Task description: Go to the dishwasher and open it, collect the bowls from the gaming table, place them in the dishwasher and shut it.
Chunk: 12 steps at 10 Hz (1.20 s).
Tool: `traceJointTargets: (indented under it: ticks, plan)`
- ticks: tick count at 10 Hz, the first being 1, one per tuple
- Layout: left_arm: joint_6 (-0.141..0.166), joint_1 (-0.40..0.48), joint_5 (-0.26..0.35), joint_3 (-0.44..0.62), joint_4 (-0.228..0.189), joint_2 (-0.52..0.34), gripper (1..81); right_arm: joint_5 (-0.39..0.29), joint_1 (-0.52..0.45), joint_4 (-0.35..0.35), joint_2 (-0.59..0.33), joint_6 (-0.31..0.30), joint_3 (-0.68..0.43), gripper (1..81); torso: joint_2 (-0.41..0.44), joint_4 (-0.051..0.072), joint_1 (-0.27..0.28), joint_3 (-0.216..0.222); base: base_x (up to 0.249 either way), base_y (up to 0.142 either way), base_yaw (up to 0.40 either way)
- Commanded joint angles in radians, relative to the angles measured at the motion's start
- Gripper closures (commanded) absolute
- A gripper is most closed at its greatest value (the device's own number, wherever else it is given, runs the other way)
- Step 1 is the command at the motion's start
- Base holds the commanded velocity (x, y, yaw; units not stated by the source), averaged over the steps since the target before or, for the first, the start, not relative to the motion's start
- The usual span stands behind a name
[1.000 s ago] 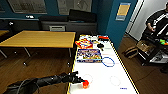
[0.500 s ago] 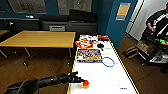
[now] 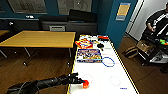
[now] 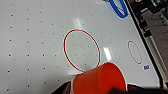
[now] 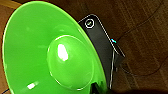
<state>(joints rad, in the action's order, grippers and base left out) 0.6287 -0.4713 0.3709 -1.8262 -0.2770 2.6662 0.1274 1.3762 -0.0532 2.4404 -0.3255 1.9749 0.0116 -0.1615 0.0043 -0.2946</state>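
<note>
One arm, the left, reaches in from the near left so that its pincer [image 3: 80,81] sits at the near-left corner of the gaming table [image 3: 100,75], open around a small orange cup [image 3: 85,84]; the left wrist view shows the cup [image 4: 100,80] between the open fingers beside a red ring [image 4: 81,50] printed on the white bench top. Only the arm has shifted slightly since half a second ago: cup and camera sit as before. In the right wrist view a bright green bowl [image 5: 47,52] looms large over the wooden floor [image 5: 140,27] and a dark device [image 5: 102,45]; whether that pincer grips it I cannot tell. Farther up the bench lie a blue ring [image 3: 108,61] and game boxes [image 3: 89,55]. Open white surface spreads right of the cup to the yellow edge; a wooden table [image 3: 37,38] stands left, a person [image 3: 157,22] right.
</note>
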Motion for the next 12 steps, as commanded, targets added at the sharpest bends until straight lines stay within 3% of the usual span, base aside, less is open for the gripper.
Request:
traceJointTargets:
  ticks: [1, 2, 12]
  plan:
    - [0.002, 0.164, 0.085, -0.018, 0.035, 0.034, 1.0, -0.057, -0.039, -0.014, -0.045, 0.000, -0.005, 81.1, 0.000, 0.000, 0.000, 0.000, 0.000, 0.000, 0.000]
    - [0.002, 0.165, 0.138, -0.019, 0.035, 0.051, 1.0, -0.057, -0.039, -0.014, -0.045, 0.000, -0.002, 81.1, 0.000, 0.000, 0.000, 0.000, 0.000, 0.000, 0.000]
    - [0.002, 0.125, 0.140, -0.068, 0.025, 0.083, 1.0, -0.072, -0.051, -0.014, -0.027, 0.000, 0.008, 81.1, 0.000, 0.000, 0.000, 0.000, 0.000, 0.000, 0.000]
